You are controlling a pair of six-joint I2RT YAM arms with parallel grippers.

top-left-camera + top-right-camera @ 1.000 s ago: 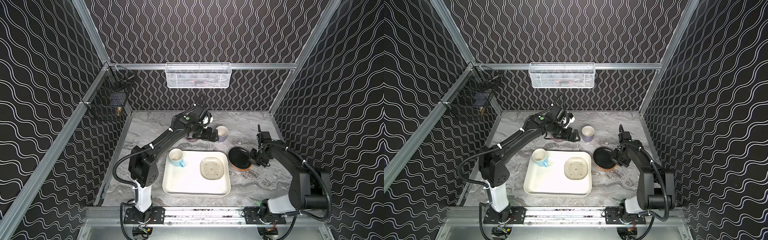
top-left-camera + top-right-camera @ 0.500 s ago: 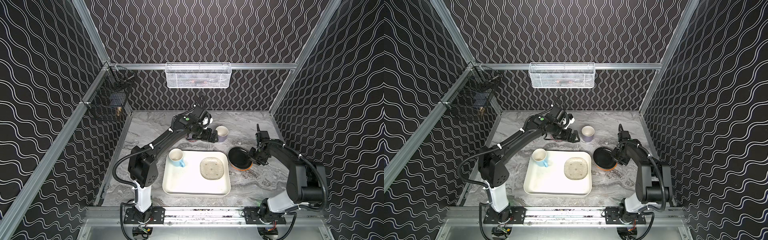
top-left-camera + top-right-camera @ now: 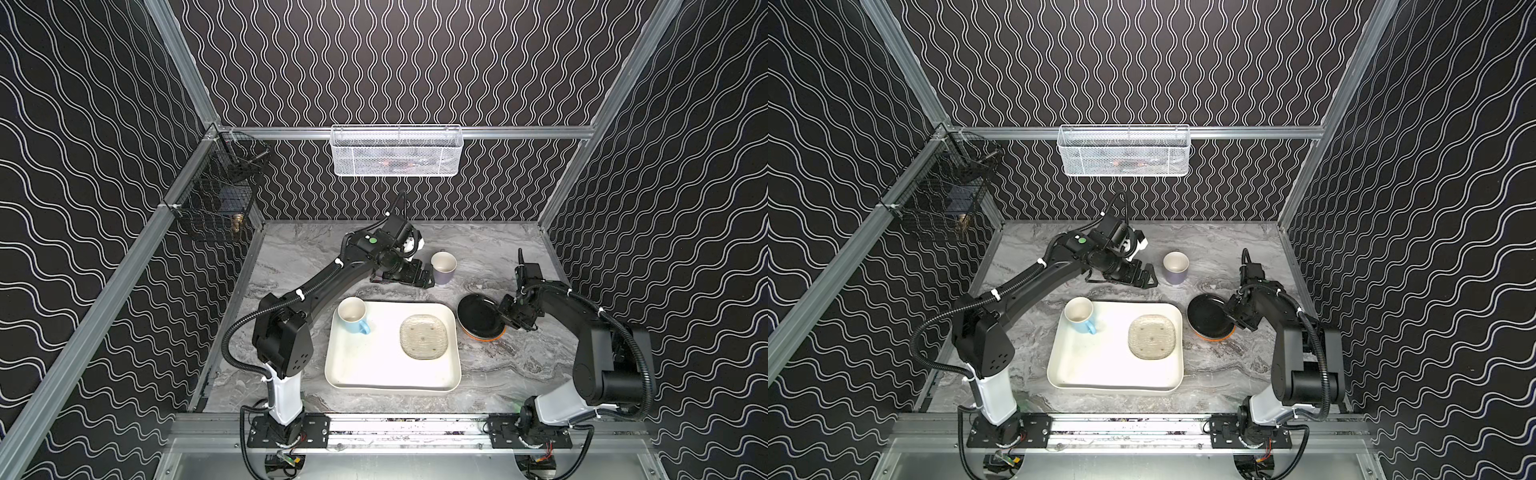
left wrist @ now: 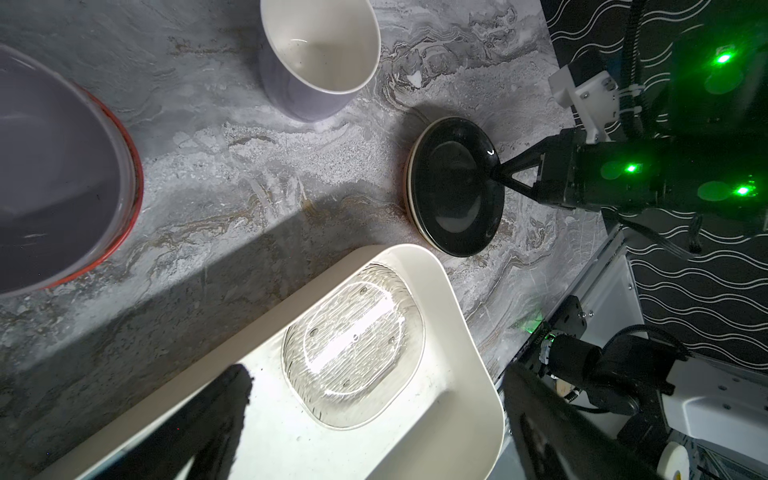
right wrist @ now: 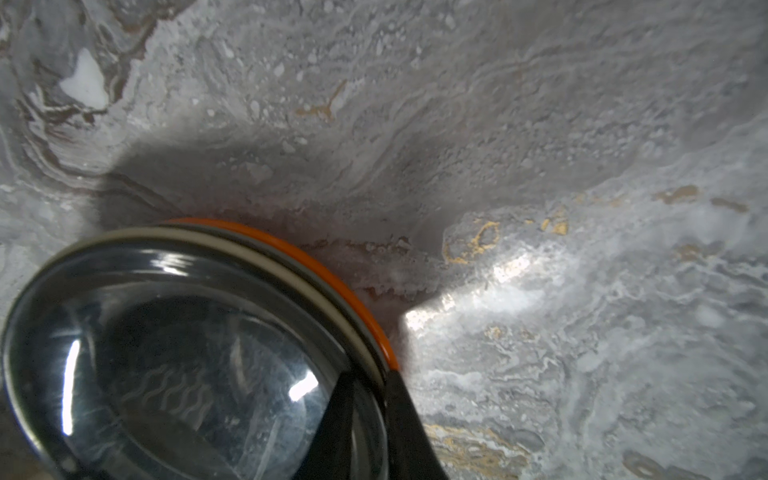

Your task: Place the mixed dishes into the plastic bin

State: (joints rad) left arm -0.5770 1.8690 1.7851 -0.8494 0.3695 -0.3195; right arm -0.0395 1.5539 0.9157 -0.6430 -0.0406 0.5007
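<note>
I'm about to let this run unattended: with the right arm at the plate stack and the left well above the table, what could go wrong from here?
1. The right gripper has its jaws on only the thin rim of the black plate; lifted, it may tilt or slip.
2. Whether the orange plate beneath is caught too is unclear; it might get dragged along.
3. The open left gripper hovers well above the table, but could nudge the lavender-grey mug over if it comes down.

Blue mug [image 3: 352,314], glass plate [image 3: 423,342] inside bin [image 3: 374,368]
</note>
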